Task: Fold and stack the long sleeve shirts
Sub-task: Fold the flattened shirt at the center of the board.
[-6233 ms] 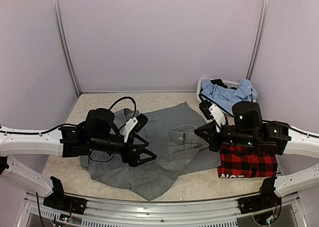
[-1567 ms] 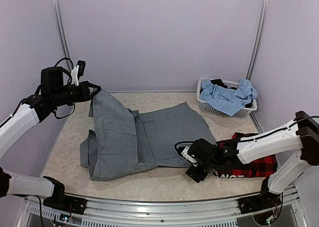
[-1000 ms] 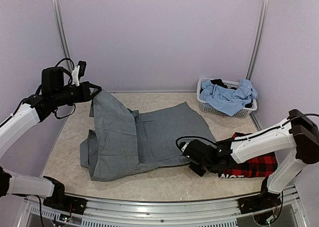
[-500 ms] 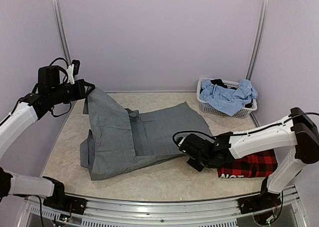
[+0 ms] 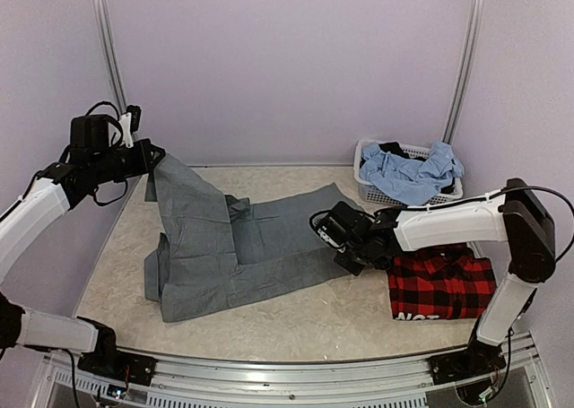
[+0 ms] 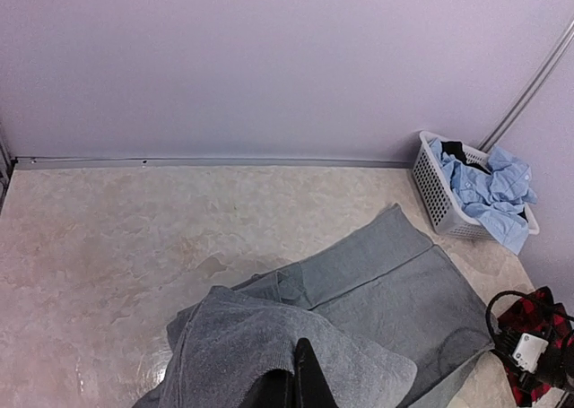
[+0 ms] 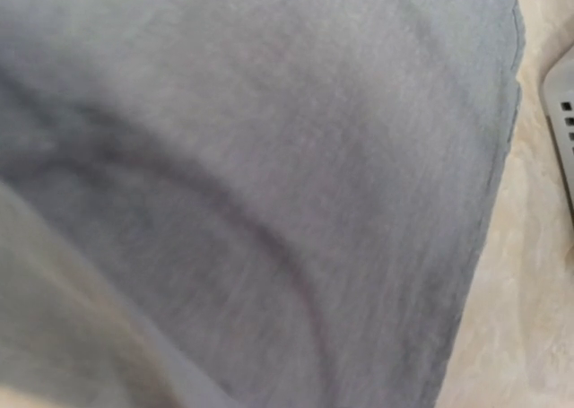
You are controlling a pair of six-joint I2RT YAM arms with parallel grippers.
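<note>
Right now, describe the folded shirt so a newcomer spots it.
Find the white basket in the far right corner. The folded shirt lies just in front of it. It alone is red-and-black plaid; the neighbouring shirt is plain grey.

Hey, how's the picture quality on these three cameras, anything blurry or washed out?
Top external view: sharp and evenly lit, with only soft shadows under the grey shirt. Left wrist view: clear all the way to the basket at the back, no glare. Right wrist view: soft and smeared; the shirt's cloth fills nearly all of it, blurriest at lower left.
</note>
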